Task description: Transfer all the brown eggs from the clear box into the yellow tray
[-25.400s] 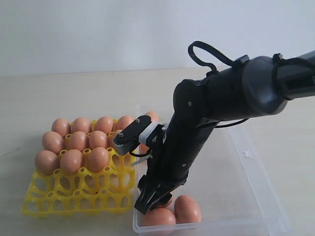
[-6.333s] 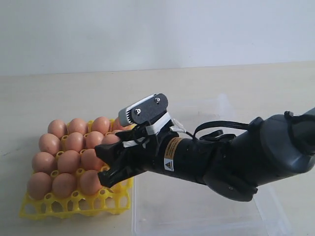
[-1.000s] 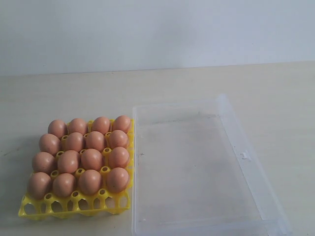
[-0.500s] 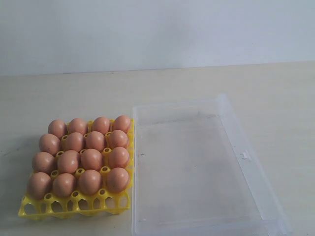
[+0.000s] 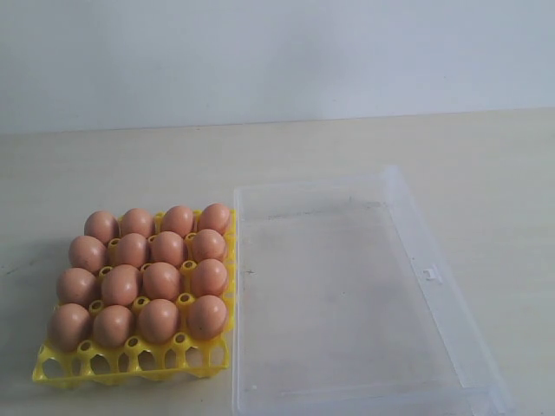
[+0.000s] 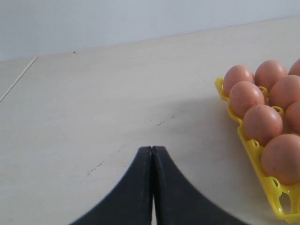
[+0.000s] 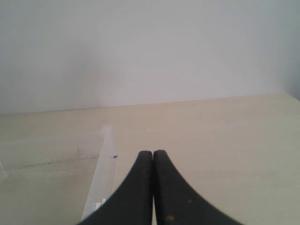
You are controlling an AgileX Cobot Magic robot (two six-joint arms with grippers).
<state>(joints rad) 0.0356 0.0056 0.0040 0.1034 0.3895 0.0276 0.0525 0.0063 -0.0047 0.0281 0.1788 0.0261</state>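
Sixteen eggs (image 5: 147, 273) are seated in the yellow tray (image 5: 130, 364) at the lower left of the exterior view, packed four by four in its rear cells, while the nearest row of cups is seen open. The clear box (image 5: 451, 299) is set just beside the tray, filling the lower right of that view on the pale table (image 5: 130, 165). The left gripper (image 6: 152, 154) is held over bare tabletop, its two black fingers pressed together with nothing between them, and the tray's edge is seen off to one side. The right gripper (image 7: 153, 157) is likewise closed on nothing, pointed across the table toward the wall, with a corner of the box beside it.
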